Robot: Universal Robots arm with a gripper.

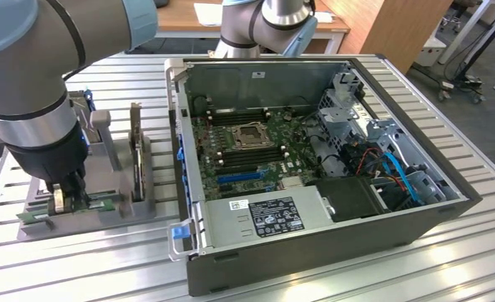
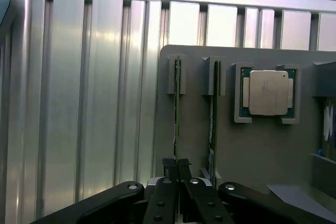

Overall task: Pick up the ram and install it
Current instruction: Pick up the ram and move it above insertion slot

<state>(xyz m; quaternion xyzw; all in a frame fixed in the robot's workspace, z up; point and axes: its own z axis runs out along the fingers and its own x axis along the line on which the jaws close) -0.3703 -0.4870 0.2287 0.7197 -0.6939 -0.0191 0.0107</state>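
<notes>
Hand (image 1: 67,200): pinched shut on the ram (image 2: 177,103), at its upper edge.
Ram: standing on edge in the grey holder (image 1: 101,220), nine o'clock of the open computer case (image 1: 315,251).
Care: judged best lifted straight, clear of the neighbouring stick (image 2: 212,108).

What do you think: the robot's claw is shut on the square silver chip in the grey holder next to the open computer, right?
Not the chip. The wrist view shows the gripper shut on the ram, the thin stick standing on edge in the grey holder next to the open computer. The square silver processor sits apart, untouched.
</notes>
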